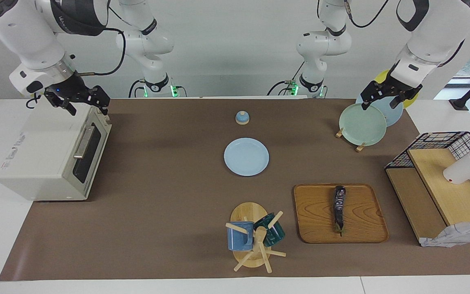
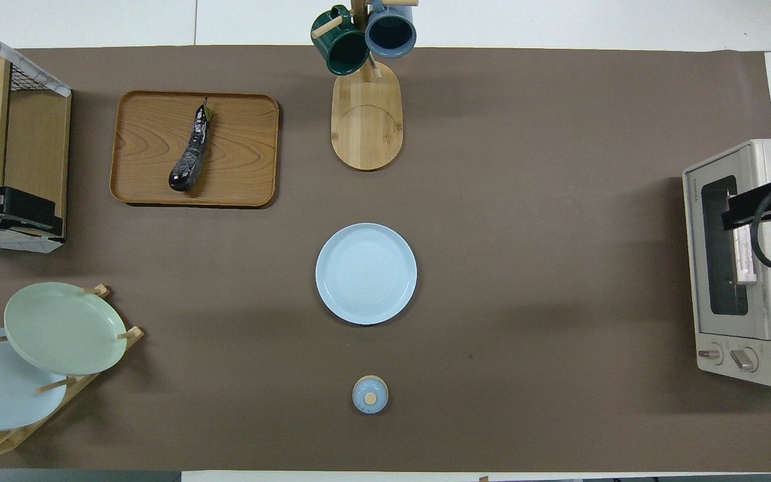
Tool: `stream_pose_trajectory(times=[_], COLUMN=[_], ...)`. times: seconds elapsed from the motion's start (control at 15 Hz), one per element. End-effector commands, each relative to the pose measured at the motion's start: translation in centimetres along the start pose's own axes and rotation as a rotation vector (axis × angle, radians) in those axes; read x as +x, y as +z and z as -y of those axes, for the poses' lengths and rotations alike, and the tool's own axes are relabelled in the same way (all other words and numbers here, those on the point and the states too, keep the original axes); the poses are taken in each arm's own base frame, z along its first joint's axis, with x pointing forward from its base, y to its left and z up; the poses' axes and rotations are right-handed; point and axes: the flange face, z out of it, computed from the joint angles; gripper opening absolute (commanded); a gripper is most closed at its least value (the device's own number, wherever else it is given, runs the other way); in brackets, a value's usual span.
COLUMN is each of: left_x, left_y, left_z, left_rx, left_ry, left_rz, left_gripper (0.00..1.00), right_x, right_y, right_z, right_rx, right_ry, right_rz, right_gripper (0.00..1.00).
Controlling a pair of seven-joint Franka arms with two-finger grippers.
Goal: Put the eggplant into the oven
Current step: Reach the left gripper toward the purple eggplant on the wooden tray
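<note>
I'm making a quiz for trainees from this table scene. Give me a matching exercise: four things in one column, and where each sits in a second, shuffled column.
Things:
1. eggplant
2. green mug
3. oven
4. light blue plate

Places:
A. hanging on the wooden mug tree
B. at the right arm's end of the table, door shut
C. lying on the wooden tray
D. flat on the brown mat, mid-table

Pairs: 1-C, 2-A, 3-B, 4-D
</note>
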Motion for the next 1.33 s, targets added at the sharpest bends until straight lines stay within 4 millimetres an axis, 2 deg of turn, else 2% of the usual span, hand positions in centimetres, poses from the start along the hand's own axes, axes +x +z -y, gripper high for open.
stream_pose_trajectory(times=[0.0,0.8,0.93,1.27], left_x=[0.1,0.9,1.7,5.4], left_y=[-0.3,-0.1,0.8,5.3], left_z=[0.2,-0.1,-0.1,-0.7], left_rx=[-0.012,-0.021,-0.052,-0.059], left_ry=[0.019,0.018,0.011,0.017], left_rz=[-0.007,-0.059,-0.046,-0.015], left_gripper=[1.0,1.0,1.0,1.0], right_x=[-0.5,-0.5,-0.5,-0.5], right_y=[0.0,0.0,0.0,0.0], right_z=[0.2,-0.3,-0.2,0.2], right_rx=[0.029,0.03,0.03,0.031], right_ry=[0.013,0.021,0.021,0.014], right_rz=[-0.005,-0.005,-0.005,-0.005], right_gripper=[1.0,1.0,1.0,1.0])
